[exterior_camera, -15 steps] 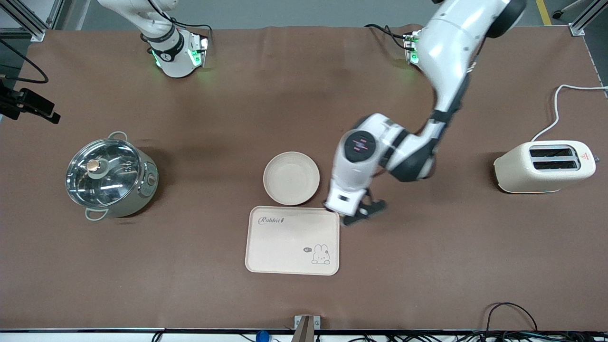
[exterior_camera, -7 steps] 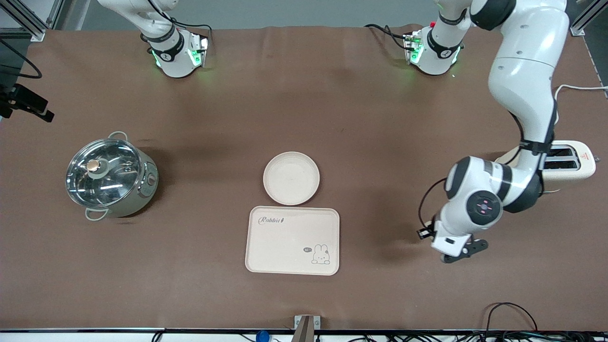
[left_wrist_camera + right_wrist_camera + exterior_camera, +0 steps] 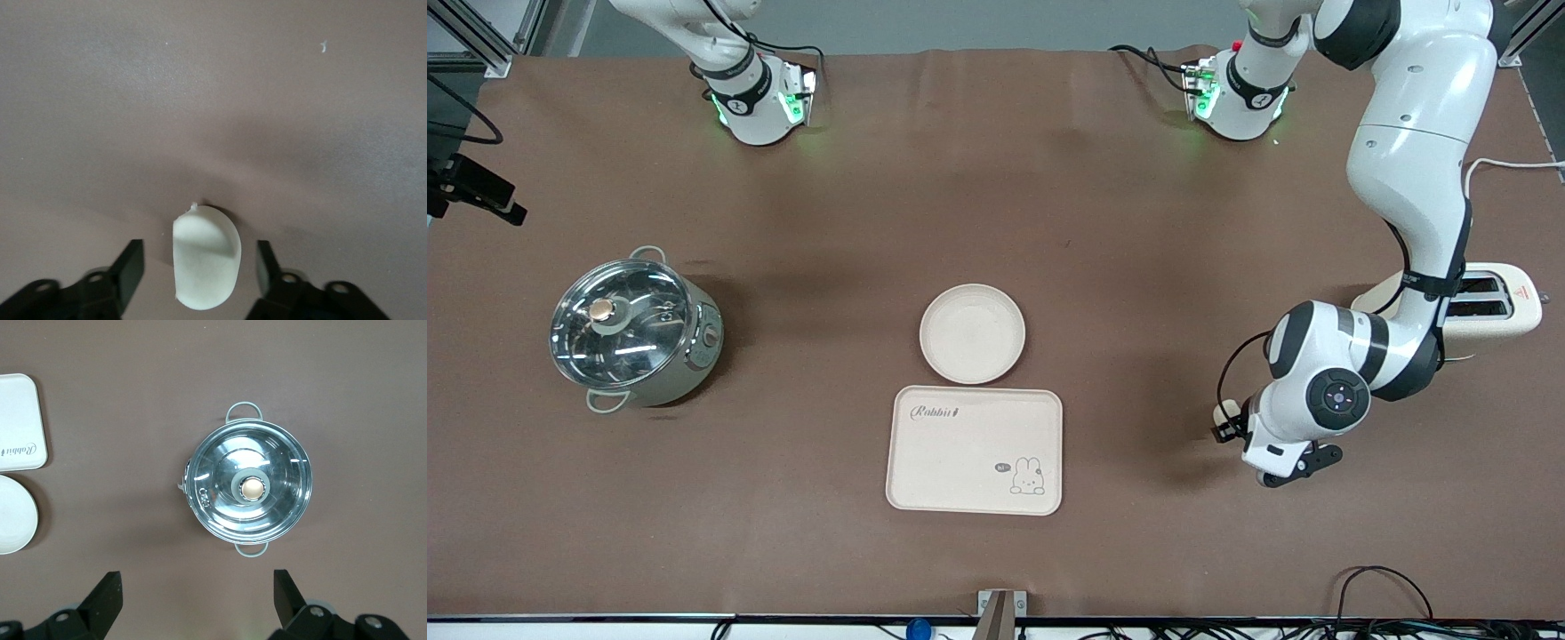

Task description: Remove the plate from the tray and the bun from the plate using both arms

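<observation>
The bun [image 3: 205, 258] lies on the brown surface [image 3: 1138, 222] toward the left arm's end, between the spread fingers [image 3: 131, 265] of the left gripper [image 3: 199, 267], neither touching it. The plate [image 3: 972, 333] sits mid-surface, just beside the rabbit tray [image 3: 975, 450]. The right gripper [image 3: 197, 592] hangs high over the lidded pot [image 3: 248, 488], fingers apart
</observation>
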### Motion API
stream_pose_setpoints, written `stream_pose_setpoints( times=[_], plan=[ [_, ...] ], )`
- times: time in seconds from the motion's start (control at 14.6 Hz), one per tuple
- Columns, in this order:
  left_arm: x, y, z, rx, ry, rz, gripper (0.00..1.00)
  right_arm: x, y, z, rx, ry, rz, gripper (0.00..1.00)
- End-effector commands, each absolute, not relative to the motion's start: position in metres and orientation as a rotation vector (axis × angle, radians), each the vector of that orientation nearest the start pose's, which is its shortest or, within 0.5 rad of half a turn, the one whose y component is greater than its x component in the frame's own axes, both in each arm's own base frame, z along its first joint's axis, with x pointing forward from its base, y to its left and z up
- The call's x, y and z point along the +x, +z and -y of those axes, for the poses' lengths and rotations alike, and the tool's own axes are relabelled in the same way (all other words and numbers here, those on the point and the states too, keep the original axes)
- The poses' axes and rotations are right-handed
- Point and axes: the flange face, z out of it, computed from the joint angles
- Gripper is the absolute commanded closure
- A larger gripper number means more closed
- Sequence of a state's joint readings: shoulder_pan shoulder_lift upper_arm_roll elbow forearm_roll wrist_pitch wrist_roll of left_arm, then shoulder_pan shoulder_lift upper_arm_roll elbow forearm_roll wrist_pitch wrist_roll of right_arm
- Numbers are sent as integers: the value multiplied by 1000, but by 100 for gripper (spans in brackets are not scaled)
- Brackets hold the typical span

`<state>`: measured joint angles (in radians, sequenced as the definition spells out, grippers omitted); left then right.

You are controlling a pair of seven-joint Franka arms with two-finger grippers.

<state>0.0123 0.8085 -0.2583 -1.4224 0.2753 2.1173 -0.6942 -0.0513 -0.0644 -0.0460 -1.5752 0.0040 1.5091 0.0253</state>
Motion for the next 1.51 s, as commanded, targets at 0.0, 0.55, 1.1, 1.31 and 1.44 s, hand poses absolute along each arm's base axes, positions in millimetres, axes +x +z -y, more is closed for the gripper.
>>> stream_pose_setpoints(
  times=[0.0, 0.55, 1.1, 1.31, 1.44],
  plan=[
    [706, 252, 128, -3011, 41, 570, 0, 527, 653, 52, -3127, 21, -196, 0],
    [643, 528, 136, -2958, -163, 378, 0, 526, 651, 52, -3124, 38, -198, 0],
    [539, 662, 95, -3121, 46, -63, 0, 525, 648, 53, -3124, 52, -198, 0],
    [511, 668, 92, -3121, 50, -167, 0, 525, 648, 53, -3124, 52, -198, 0],
    [491, 664, 85, -3142, 56, -149, 0, 525, 648, 53, -3124, 52, -198, 0]
  ],
)
